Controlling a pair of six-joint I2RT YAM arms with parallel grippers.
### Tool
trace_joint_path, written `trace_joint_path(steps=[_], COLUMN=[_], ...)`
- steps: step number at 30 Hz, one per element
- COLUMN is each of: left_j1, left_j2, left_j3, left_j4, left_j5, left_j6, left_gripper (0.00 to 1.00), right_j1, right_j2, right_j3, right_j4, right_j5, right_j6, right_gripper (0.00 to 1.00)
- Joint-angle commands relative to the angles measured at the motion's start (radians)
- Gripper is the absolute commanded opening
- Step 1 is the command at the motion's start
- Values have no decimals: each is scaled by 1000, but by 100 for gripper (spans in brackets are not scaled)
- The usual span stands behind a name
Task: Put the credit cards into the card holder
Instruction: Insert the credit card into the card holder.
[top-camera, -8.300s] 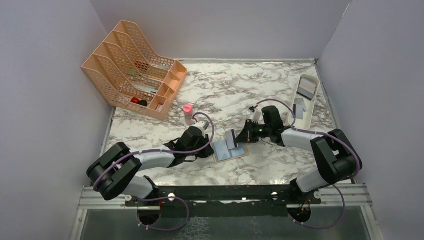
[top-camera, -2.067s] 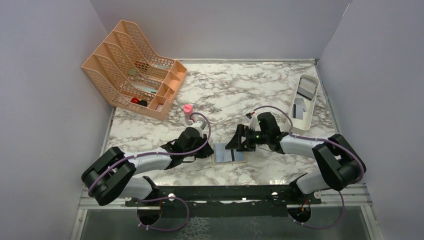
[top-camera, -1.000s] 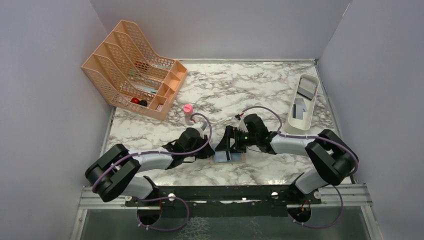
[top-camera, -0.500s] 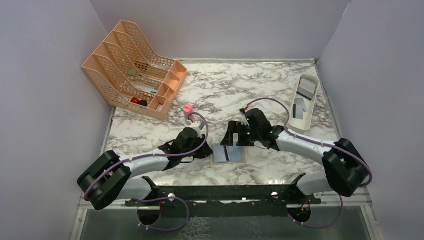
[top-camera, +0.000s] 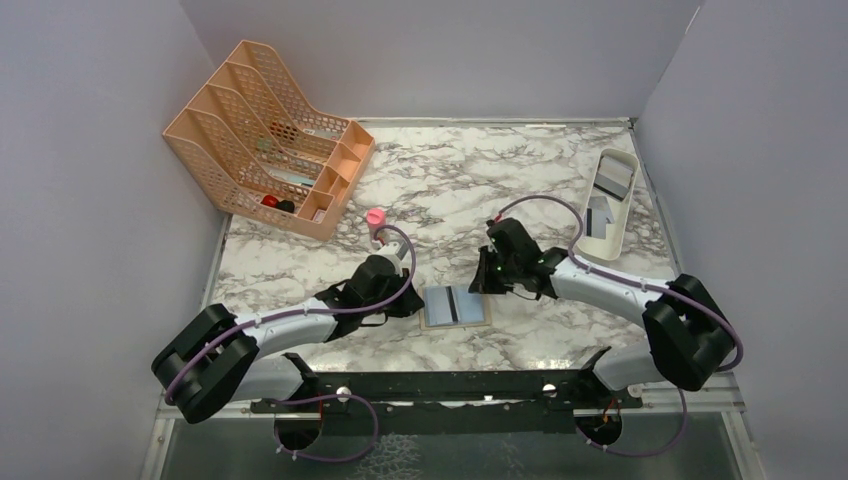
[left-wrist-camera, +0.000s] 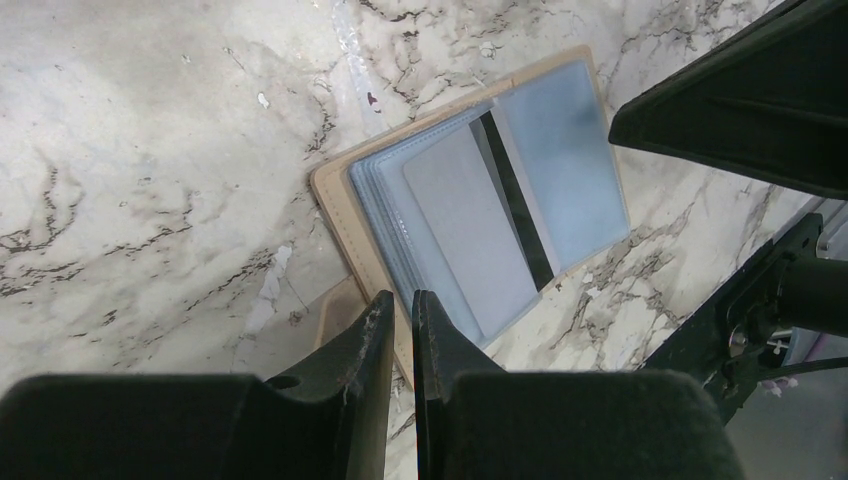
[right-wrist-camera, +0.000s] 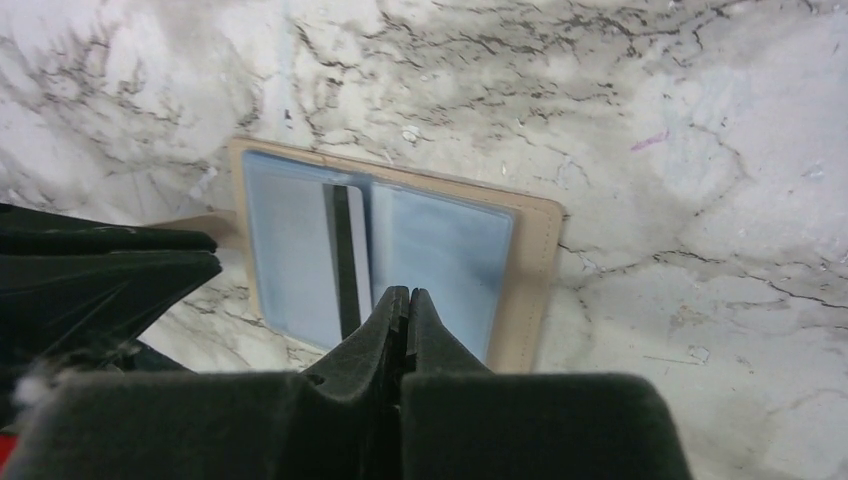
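Card holder (top-camera: 456, 306) lies open, blue side up, close to the table's (top-camera: 450, 180) near edge, about midway along it. Left fingers (left-wrist-camera: 360, 350) are nearly together and appear to pinch its tan edge beside the tab, likely to keep it flat and open. One grey card (left-wrist-camera: 465, 230), black stripe showing, sits in a clear sleeve by the fold. Right fingers (right-wrist-camera: 375, 345) are pressed together and empty, hanging above the holder's far right corner. That card still sticks partly out. More cards (top-camera: 613, 180) lie in the white tray (top-camera: 617, 153) at the far right edge.
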Motion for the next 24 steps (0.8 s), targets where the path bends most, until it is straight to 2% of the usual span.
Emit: trace_joint_path(steps=[1, 9, 16, 24], left_j1=[0, -1, 0, -1], left_j2=[4, 49, 106, 100], left_j3=[-12, 3, 2, -17], left_j4=[43, 76, 99, 113], left_j5=[-9, 11, 29, 22], left_j6=[-6, -5, -3, -11], left_gripper=[16, 16, 15, 15], right_j1=[15, 52, 79, 118], right_j2=[45, 145, 152, 175], right_j3=[-26, -1, 3, 29], right_j4=[18, 52, 85, 90], right_j5=[4, 8, -8, -15], right_j6=[44, 68, 85, 112], right_gripper=[1, 1, 1, 1])
